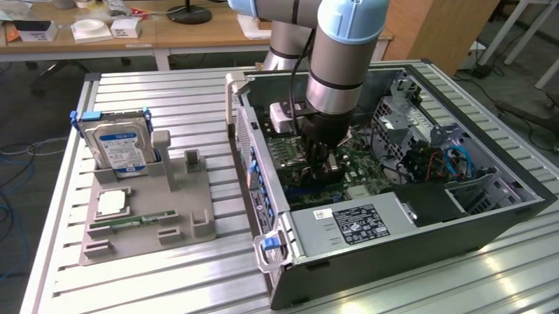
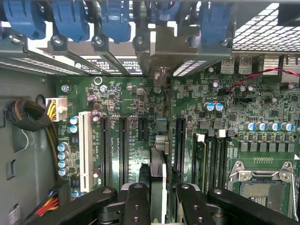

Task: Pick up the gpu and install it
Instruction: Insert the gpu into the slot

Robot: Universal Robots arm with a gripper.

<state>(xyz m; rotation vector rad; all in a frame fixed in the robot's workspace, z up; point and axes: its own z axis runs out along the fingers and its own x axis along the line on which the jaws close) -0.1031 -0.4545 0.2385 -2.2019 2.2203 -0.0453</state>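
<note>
My gripper (image 1: 325, 169) is down inside the open computer case (image 1: 489, 219), just above the green motherboard (image 1: 362, 167). In the wrist view the gpu (image 2: 158, 161) shows edge-on as a thin dark card standing upright between my black fingers (image 2: 137, 199). My gripper (image 2: 159, 194) is shut on it. The card runs along the board between two black expansion slots (image 2: 123, 145), and its lighter metal end (image 2: 161, 49) reaches the rear slot openings of the case. How deep it sits in a slot I cannot tell.
Blue slot latches (image 2: 70, 18) line the case's rear wall. A white slot (image 2: 85, 150), cable bundle (image 2: 28, 115) and CPU socket (image 2: 262, 187) flank the card. Outside, a grey holder (image 1: 188, 226) carries a hard drive (image 1: 122, 147) and a green memory stick (image 1: 131, 221).
</note>
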